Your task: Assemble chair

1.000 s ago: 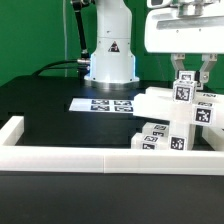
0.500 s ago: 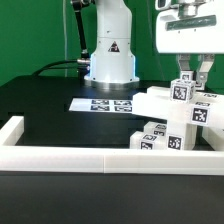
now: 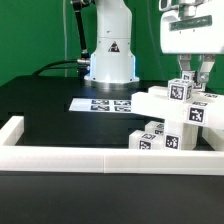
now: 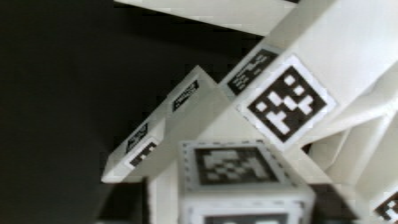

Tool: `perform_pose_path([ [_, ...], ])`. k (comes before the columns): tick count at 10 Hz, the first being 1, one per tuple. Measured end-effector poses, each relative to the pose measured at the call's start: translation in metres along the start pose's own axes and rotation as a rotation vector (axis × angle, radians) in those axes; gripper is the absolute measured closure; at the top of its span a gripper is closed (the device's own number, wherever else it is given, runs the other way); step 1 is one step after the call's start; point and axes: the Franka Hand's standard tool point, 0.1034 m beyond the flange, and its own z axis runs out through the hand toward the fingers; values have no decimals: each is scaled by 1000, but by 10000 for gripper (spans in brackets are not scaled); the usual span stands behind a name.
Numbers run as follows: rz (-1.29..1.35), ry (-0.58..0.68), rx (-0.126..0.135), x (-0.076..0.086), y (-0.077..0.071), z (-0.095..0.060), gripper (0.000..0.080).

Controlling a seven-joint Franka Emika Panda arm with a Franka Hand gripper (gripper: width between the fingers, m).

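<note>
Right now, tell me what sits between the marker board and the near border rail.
In the exterior view, only bare black table lies between the marker board and the border rail; the chair stands toward that view's right.

The blocky matte-white tagged chair (image 3: 172, 118) runs off my exterior view's right edge. Up close, my wrist view's tags blur; the two-finger gripper's (image 3: 189, 76) jaw gap isn't readable.

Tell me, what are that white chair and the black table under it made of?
The chair looks like matte white plastic: blocky pieces, even colour, no grain, with printed black-and-white tags stuck on. The table looks like a smooth, dark, low-sheen surface; its material I cannot tell.
</note>
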Motion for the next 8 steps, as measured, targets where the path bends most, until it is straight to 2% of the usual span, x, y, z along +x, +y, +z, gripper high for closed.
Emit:
perform_pose_path([
  [1,-77,1,0,0,0,0,332],
  [2,-193,4,-2,0,0,0,187],
  [3,-283,5,-2,-1,0,0,161],
  [8,-642,5,-3,1,0,0,151],
])
